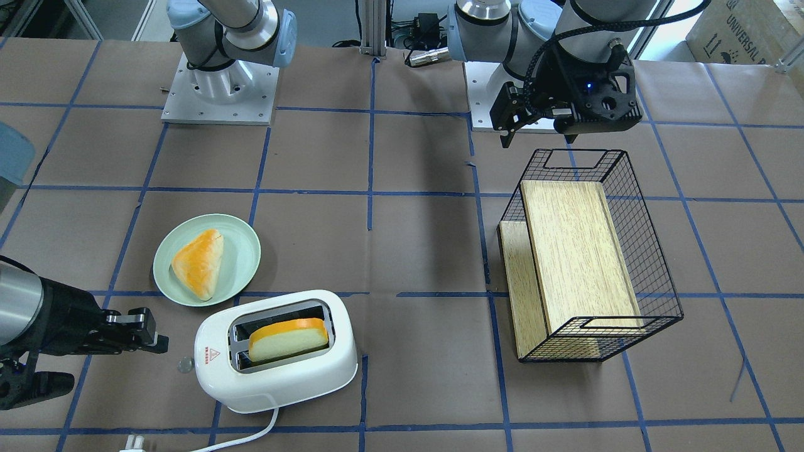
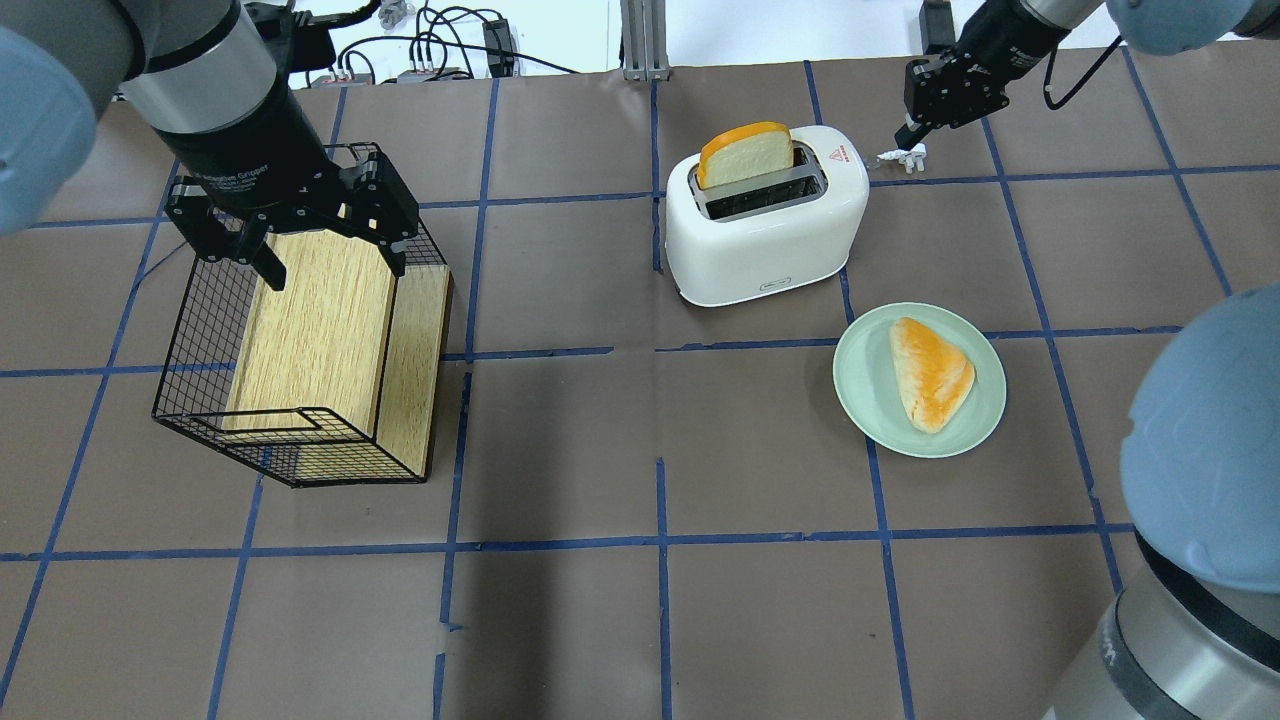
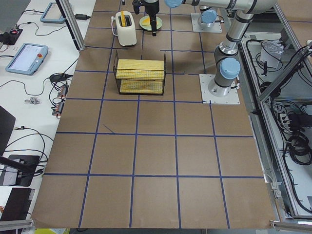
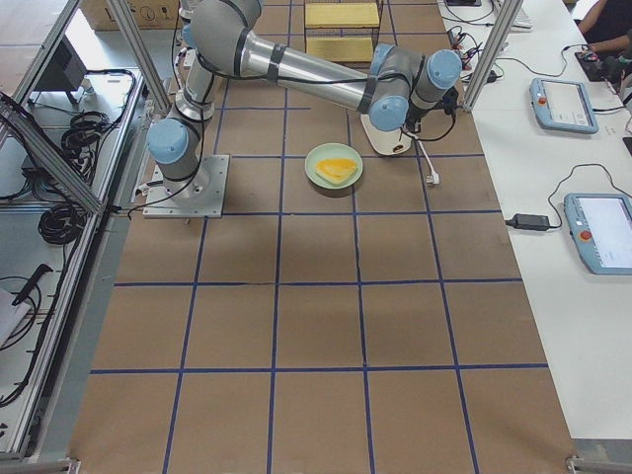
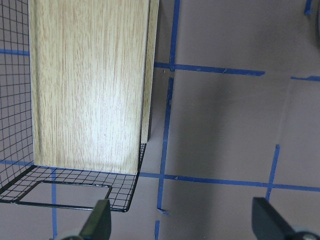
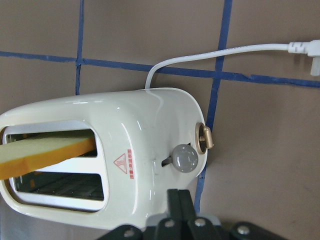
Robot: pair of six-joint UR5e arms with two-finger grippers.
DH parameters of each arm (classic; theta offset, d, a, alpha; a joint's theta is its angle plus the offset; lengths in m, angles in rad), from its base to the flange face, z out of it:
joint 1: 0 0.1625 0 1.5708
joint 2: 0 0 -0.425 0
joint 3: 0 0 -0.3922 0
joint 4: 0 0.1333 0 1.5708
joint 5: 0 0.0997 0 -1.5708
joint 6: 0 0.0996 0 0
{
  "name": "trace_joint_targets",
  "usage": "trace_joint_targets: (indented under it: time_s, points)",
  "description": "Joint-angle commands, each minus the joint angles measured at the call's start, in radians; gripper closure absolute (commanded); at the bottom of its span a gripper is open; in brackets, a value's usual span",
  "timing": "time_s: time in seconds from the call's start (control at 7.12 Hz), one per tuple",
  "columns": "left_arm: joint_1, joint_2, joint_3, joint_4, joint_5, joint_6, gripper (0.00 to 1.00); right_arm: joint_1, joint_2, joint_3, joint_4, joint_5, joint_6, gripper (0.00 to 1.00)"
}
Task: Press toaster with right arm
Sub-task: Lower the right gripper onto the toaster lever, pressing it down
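Note:
The white two-slot toaster [image 1: 276,370] stands at the table's far side from the robot, with a slice of bread [image 1: 289,339] upright in one slot. It also shows in the overhead view [image 2: 760,240] and the right wrist view [image 6: 150,125]. Its grey round lever knob [image 6: 184,158] sits at the top of its slot on the end face. My right gripper [image 1: 157,342] is shut and empty. It hovers just beyond that end of the toaster, close to the knob and not touching it, as the overhead view [image 2: 905,132] also shows. My left gripper [image 2: 332,258] is open over the basket.
A black wire basket [image 1: 584,251] with a wooden board stands upright under the left gripper. A green plate [image 1: 242,276] with a bread wedge sits beside the toaster. The toaster's white cord and plug [image 6: 312,52] lie on the table behind it.

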Motion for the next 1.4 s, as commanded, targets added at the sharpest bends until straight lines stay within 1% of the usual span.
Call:
trace_joint_targets:
  time_s: [0.0, 0.42, 1.26]
  points:
    - [0.000, 0.000, 0.000, 0.000, 0.000, 0.000, 0.00, 0.013, 0.025, -0.008, -0.003, 0.001, 0.012, 0.96]
    - [0.000, 0.000, 0.000, 0.000, 0.000, 0.000, 0.00, 0.013, 0.066, -0.034, -0.010, 0.001, 0.012, 0.96]
    - [0.001, 0.000, 0.002, 0.001, 0.000, 0.000, 0.00, 0.013, 0.117, -0.037, -0.010, 0.001, 0.009, 0.96]
